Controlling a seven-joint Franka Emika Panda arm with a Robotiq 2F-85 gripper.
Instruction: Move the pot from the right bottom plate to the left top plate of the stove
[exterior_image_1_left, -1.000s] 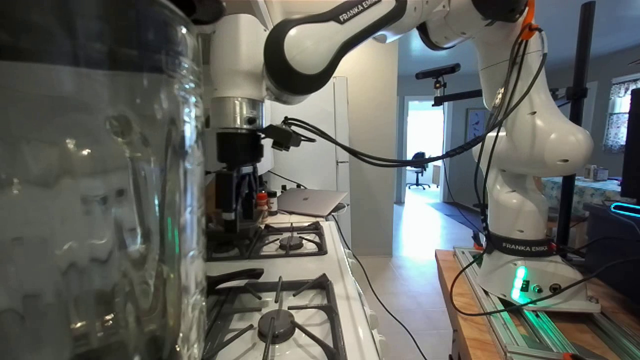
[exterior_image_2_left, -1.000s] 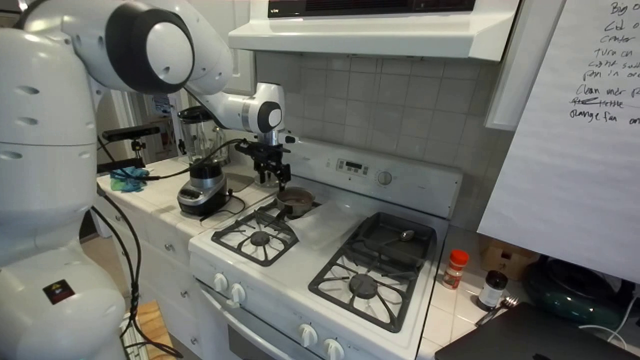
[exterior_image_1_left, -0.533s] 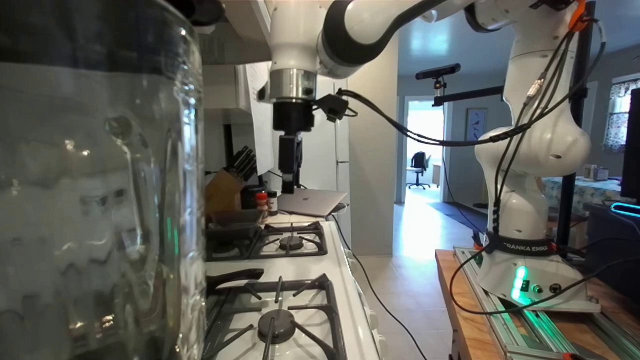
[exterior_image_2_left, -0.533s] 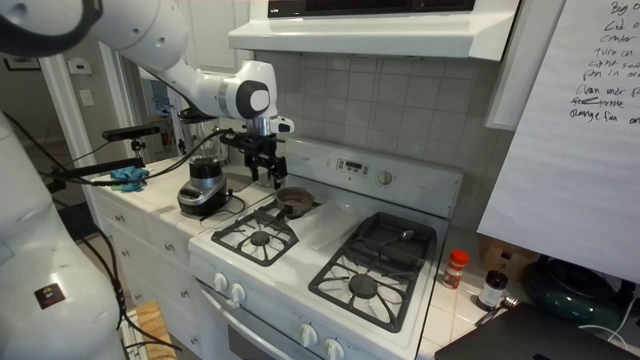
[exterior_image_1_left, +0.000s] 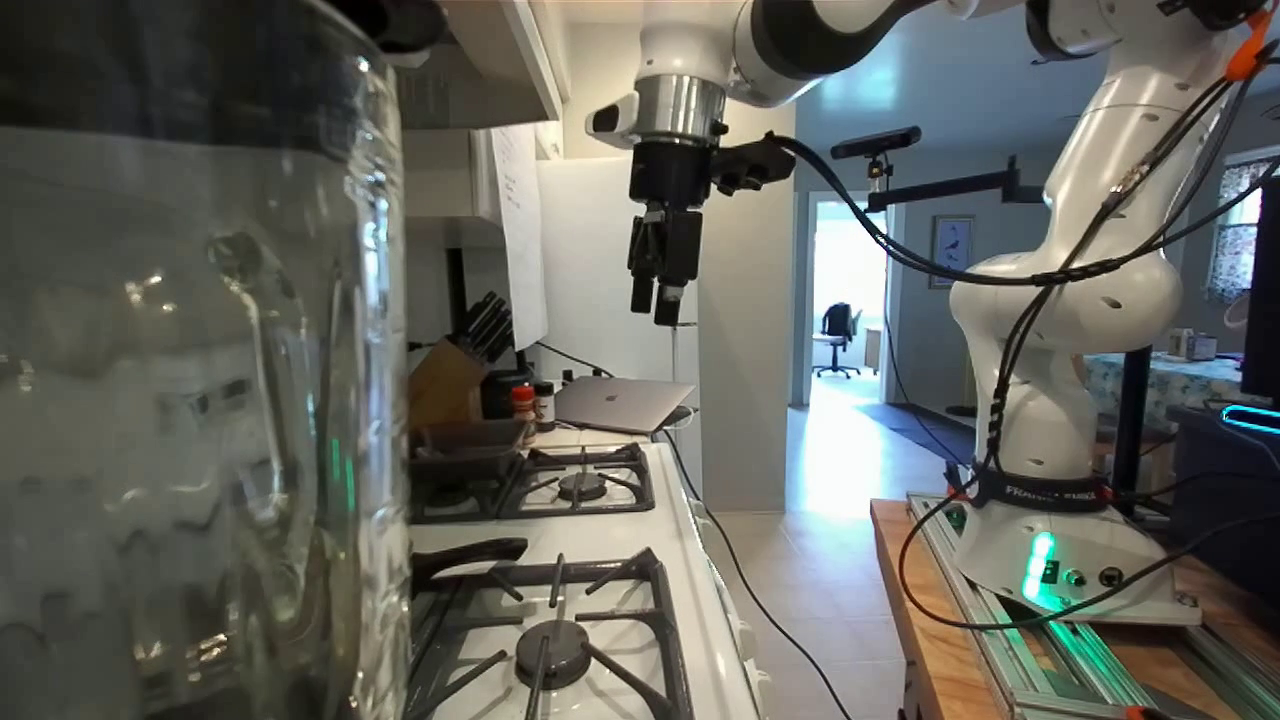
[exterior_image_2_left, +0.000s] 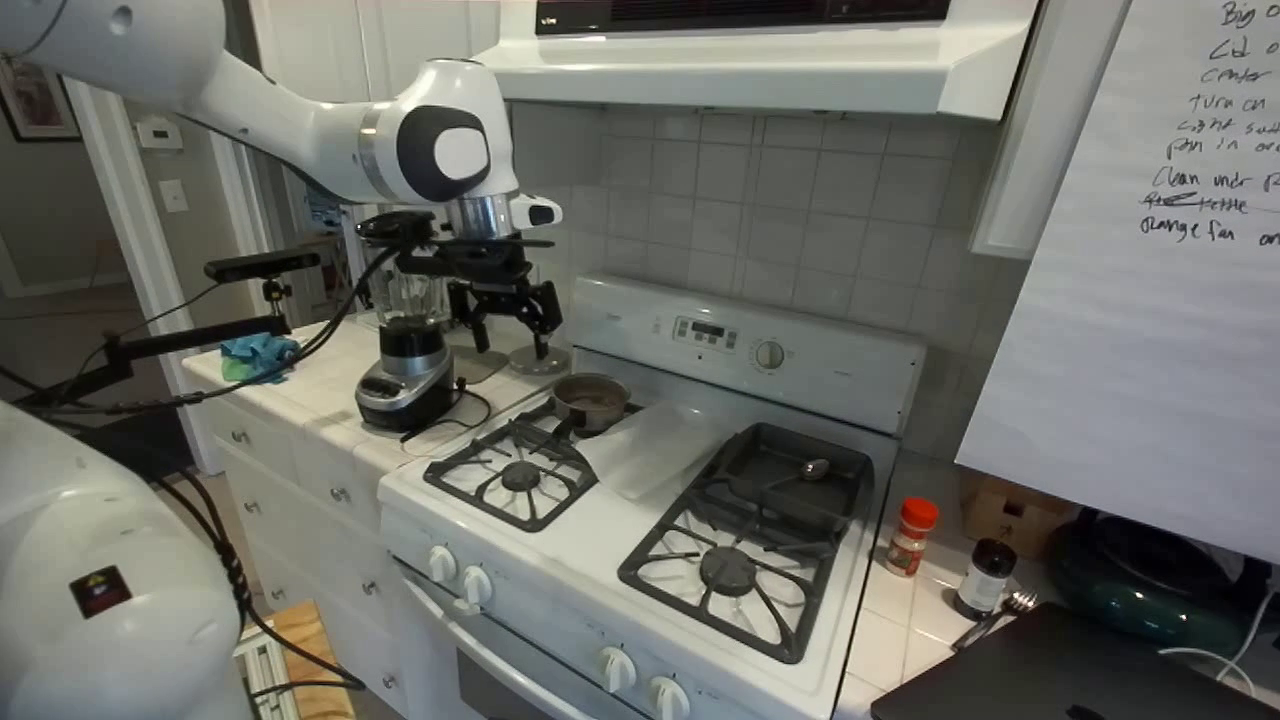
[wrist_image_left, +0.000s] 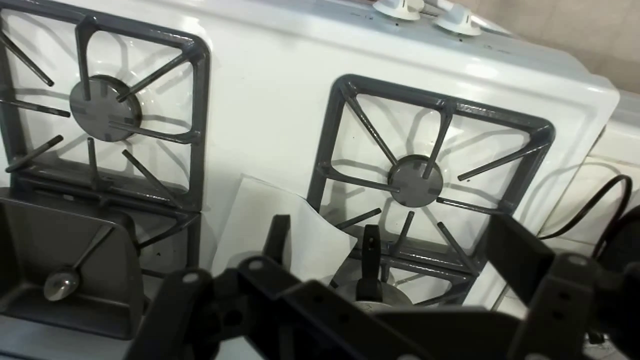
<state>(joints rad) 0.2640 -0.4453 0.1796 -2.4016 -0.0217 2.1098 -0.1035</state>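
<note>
The small grey pot (exterior_image_2_left: 592, 400) stands upright on the back left burner of the white stove (exterior_image_2_left: 590, 530), its black handle pointing to the front. In the wrist view, the pot's handle (wrist_image_left: 371, 260) shows between the fingers, and most of the pot (wrist_image_left: 397, 298) is hidden by the gripper. In an exterior view only the handle (exterior_image_1_left: 480, 552) shows; the glass jar hides the body. My gripper (exterior_image_2_left: 512, 348) is open and empty, above and to the left of the pot, apart from it. It also hangs high over the stove in an exterior view (exterior_image_1_left: 654, 310), and its spread fingers show in the wrist view (wrist_image_left: 390, 225).
A blender with a glass jar (exterior_image_2_left: 405, 375) stands left of the stove. A black pan (exterior_image_2_left: 850, 475) with a spoon lies on the back right grate. A white sheet (exterior_image_2_left: 650, 450) lies between the grates. The range hood (exterior_image_2_left: 740, 75) hangs above.
My gripper has risen from close to the pot's rim and moved away from it, back toward the robot base, turning a little. The pot has stayed in place.
</note>
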